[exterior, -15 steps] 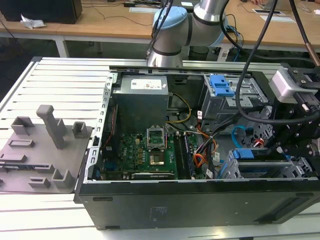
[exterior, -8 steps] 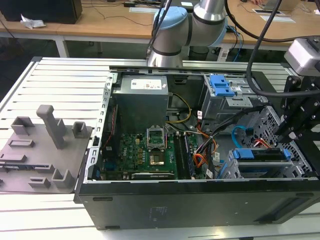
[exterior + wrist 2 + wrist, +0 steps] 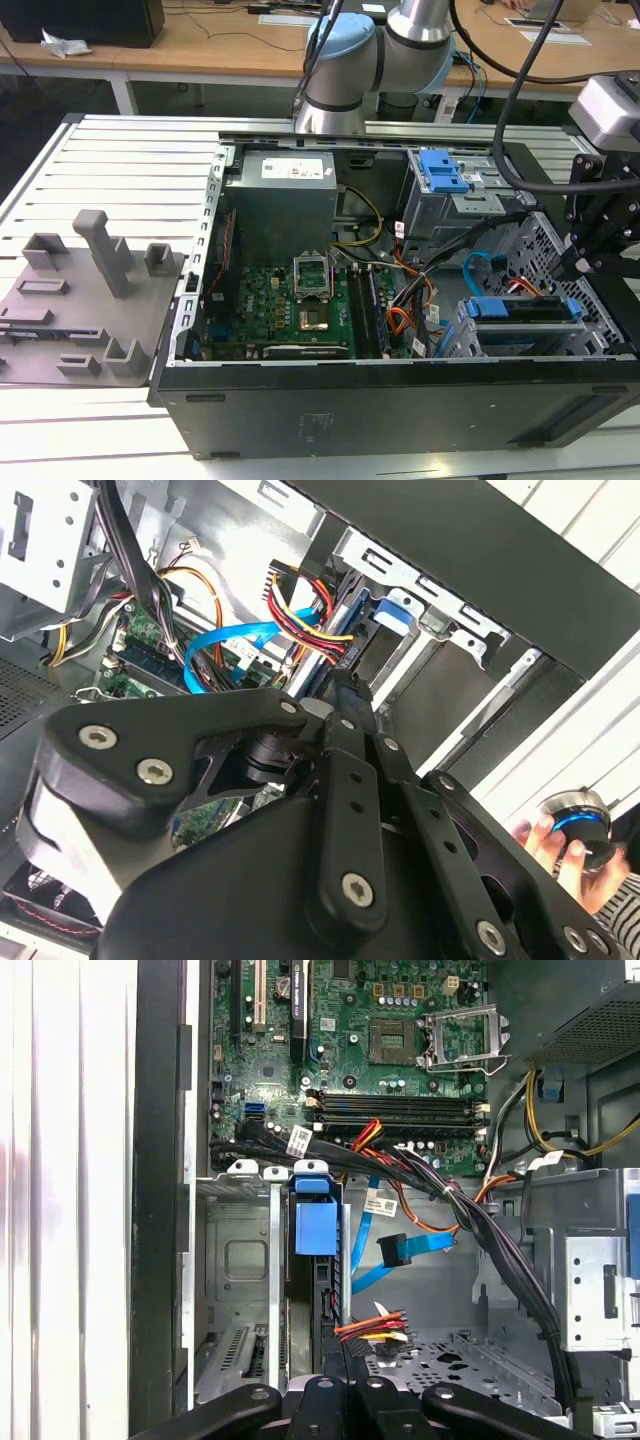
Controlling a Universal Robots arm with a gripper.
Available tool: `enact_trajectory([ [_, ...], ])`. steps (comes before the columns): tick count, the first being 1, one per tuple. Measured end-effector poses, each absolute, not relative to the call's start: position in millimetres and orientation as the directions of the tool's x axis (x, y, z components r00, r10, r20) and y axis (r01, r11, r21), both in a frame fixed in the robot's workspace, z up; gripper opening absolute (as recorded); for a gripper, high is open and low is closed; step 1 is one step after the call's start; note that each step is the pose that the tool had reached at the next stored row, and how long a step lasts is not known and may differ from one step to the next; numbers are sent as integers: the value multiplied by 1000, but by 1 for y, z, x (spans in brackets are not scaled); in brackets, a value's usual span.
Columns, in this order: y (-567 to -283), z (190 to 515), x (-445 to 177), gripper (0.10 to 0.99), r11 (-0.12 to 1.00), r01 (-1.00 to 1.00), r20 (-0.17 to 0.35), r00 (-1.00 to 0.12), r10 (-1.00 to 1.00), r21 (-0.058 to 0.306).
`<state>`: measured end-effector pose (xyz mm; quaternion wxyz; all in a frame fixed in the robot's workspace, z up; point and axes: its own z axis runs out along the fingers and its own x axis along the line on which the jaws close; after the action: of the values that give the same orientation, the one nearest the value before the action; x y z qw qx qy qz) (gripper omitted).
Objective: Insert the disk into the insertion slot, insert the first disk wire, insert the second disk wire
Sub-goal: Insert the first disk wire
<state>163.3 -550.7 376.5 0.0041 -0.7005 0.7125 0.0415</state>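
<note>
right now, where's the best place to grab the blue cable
Probably the dark plug at the loose end of the blue cable, pinched across its flat faces, coming from the case opening. It is rigid and hangs free beside the disk; the ribbon would flex.

The arm (image 3: 345,60) bends at a grey-and-blue joint at the back and reaches toward the exterior view's right. Its black end effector (image 3: 585,255) hangs there, wrist uppermost, pointing steeply down.

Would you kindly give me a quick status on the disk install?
Gripper at the disk, beside the orange-red-yellow bundle. Disk seated in insertion slot. Second disk wire loose, plug unconnected. Black cables run past the slot.
</note>
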Motion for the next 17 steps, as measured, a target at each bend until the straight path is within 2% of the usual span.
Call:
enact_trajectory([
  [17, -551, 372, 129, 106, 15, -998, -64, -19, -998, 53],
])
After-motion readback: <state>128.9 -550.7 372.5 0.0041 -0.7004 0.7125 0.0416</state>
